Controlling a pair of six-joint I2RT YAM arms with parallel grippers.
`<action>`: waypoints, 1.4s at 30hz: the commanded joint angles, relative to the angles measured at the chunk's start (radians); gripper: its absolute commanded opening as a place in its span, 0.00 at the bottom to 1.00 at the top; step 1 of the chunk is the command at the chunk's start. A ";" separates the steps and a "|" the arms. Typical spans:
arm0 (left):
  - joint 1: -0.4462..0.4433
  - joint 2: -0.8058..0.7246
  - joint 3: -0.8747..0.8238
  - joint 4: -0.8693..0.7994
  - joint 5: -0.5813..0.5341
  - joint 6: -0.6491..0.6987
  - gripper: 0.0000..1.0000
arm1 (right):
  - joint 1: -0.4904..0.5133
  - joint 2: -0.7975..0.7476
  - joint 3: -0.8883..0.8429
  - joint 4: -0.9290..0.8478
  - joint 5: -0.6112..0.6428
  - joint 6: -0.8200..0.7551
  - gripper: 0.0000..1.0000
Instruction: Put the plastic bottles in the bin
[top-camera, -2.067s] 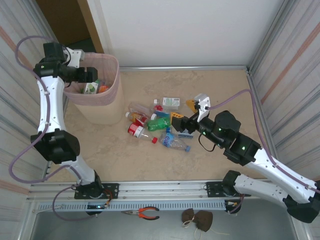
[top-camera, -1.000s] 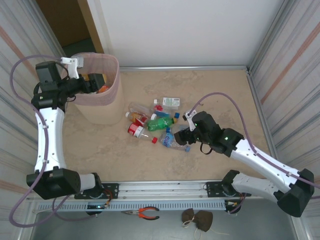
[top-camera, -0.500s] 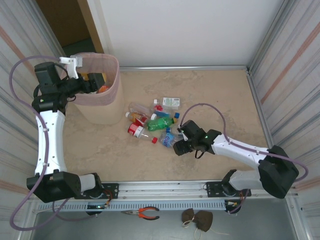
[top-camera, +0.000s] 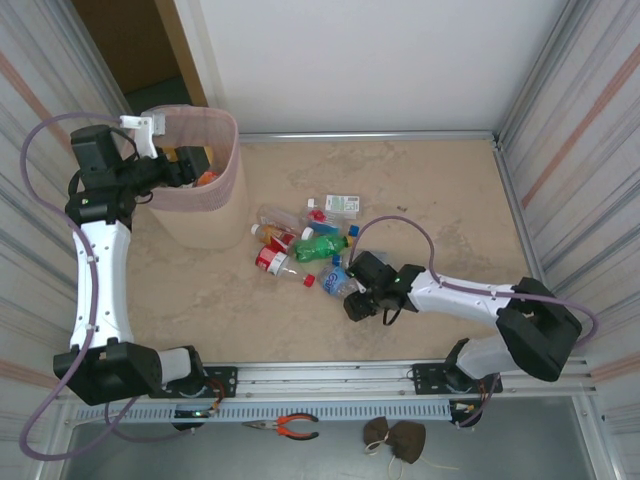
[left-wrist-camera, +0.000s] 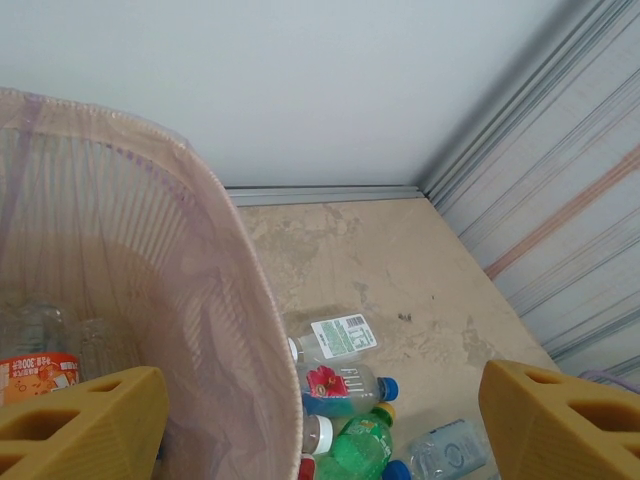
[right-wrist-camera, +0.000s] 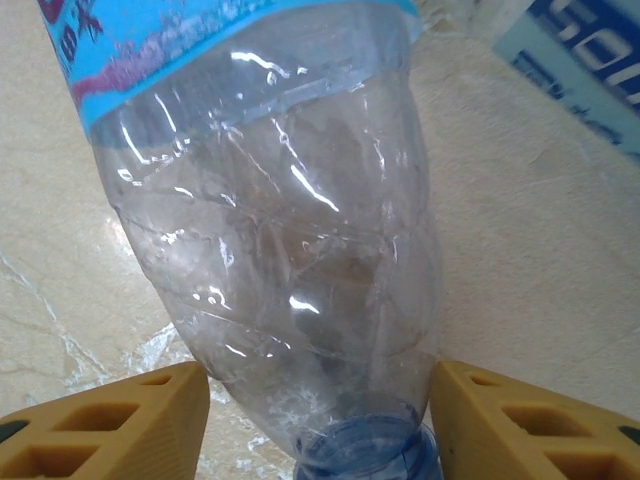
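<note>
Broadly, the mottled beige table (top-camera: 430, 190) carries the bin (top-camera: 215, 215), a pale pink translucent basket with ribbed, tapering walls. Inside it lie a few bottles, among them an orange-labelled bottle (left-wrist-camera: 38, 372). Right of the bin, the other plastic bottles (top-camera: 305, 245) lie heaped, clear and green. On the heap's side away from the bin, a crumpled clear bottle (right-wrist-camera: 300, 230) with a blue label lies between the yellow fingers of the right gripper (right-wrist-camera: 320, 420). Whether they pinch it cannot be told. At the bin's rim the left gripper (left-wrist-camera: 320, 415) gapes, holding nothing.

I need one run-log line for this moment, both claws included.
left claw: open, empty, above bin | right claw: around clear blue-label bottle on table, grip unclear | other bottles: lying on table
</note>
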 joint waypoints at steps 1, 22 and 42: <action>0.007 -0.030 -0.008 0.034 0.025 -0.010 0.81 | 0.022 0.031 0.002 -0.028 0.028 0.031 0.56; 0.007 -0.051 -0.022 0.063 0.042 -0.034 0.81 | 0.160 0.038 0.165 -0.201 0.134 0.020 0.36; -0.108 -0.144 -0.212 0.532 0.281 -0.215 0.91 | 0.164 -0.311 0.302 0.116 0.057 -0.158 0.34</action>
